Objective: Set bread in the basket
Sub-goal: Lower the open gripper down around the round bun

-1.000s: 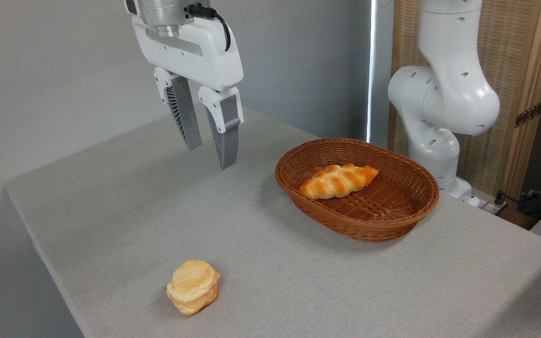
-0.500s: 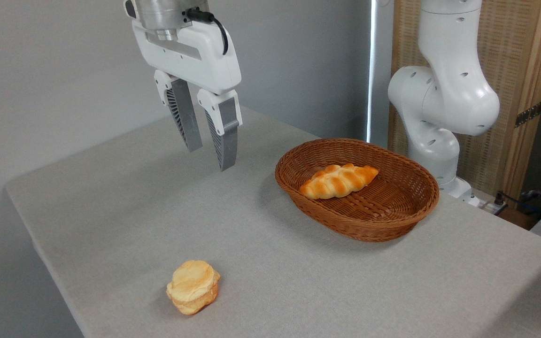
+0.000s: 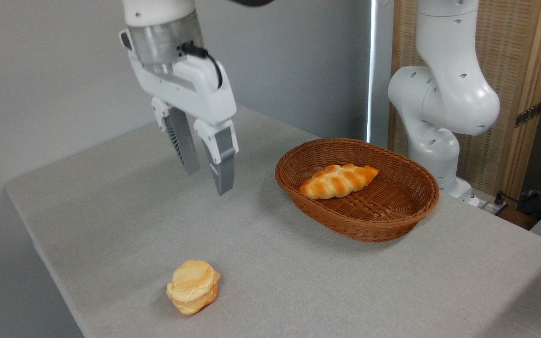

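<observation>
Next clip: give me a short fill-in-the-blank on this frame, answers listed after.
1. The braided loaf lies inside the ____.
2. The pale round bun sits on the ____, outside the basket.
3. The gripper hangs in the air holding ____.
4. Its jaws stand ____.

Answers: basket; table; nothing; open

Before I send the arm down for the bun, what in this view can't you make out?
- The bun: its far and under sides face away from the camera.
- The basket: floor under the braided loaf is covered; near inner wall hides behind its rim.
- The gripper: how high it sits above the table; one view gives no depth.
- The arm's upper links: cut off by the top edge.
</observation>
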Robot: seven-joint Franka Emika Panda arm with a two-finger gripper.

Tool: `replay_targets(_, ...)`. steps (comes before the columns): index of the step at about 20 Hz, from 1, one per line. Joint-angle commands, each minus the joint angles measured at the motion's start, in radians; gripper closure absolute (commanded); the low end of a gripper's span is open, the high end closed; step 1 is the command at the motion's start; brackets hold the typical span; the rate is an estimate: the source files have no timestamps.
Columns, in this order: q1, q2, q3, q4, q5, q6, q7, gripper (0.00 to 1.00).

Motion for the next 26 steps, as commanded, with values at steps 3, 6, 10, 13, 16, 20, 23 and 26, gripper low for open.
replay_targets(3, -0.005, 0.051, 0.004, -0.030, 0.015, 0.104, -0.015, 0.00)
replay_targets(6, -0.015, 0.050, -0.003, -0.082, 0.099, 0.229, -0.010, 0.00)
replay_targets(10, -0.029, 0.039, -0.003, -0.173, 0.167, 0.303, -0.009, 0.00)
replay_targets(13, -0.029, 0.042, -0.003, -0.225, 0.202, 0.358, -0.001, 0.00)
replay_targets(16, -0.029, 0.048, -0.005, -0.300, 0.210, 0.487, -0.001, 0.00)
replay_targets(20, -0.029, 0.071, -0.005, -0.323, 0.211, 0.555, 0.002, 0.00)
replay_targets(23, -0.032, 0.090, -0.006, -0.329, 0.213, 0.598, 0.004, 0.00)
replay_targets(26, -0.032, 0.096, -0.006, -0.332, 0.283, 0.606, 0.007, 0.00)
